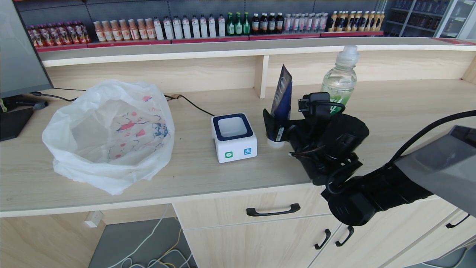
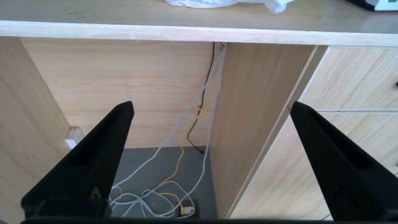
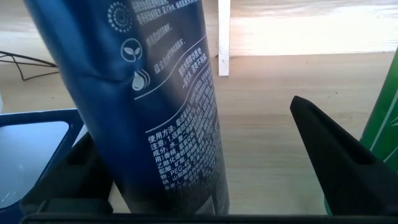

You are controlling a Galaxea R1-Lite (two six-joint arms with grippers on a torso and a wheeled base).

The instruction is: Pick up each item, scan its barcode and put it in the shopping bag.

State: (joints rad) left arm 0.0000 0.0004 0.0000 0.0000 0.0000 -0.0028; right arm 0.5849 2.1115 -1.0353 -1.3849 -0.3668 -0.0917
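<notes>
Currently right pincer [image 1: 278, 126] spread wide around upright blue tube [image 1: 283, 89], one finger clear; left pincer [image 2: 211, 106] agape, empty.

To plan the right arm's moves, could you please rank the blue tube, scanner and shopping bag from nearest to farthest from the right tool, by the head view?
1. Blue tube, inside the open right tool.
2. Scanner, just to the tool's left.
3. Shopping bag, far left on the counter.

A: What stands beyond the wooden counter [image 1: 208, 178]?
B: Red-edged shelves [image 1: 208, 39] lined with bottles [image 1: 193, 26].
A: And underneath?
B: Pale drawers [image 1: 223, 212] with black handles [image 1: 273, 211], and loose cables [image 2: 200, 112] on a grey floor [image 1: 111, 242].
</notes>
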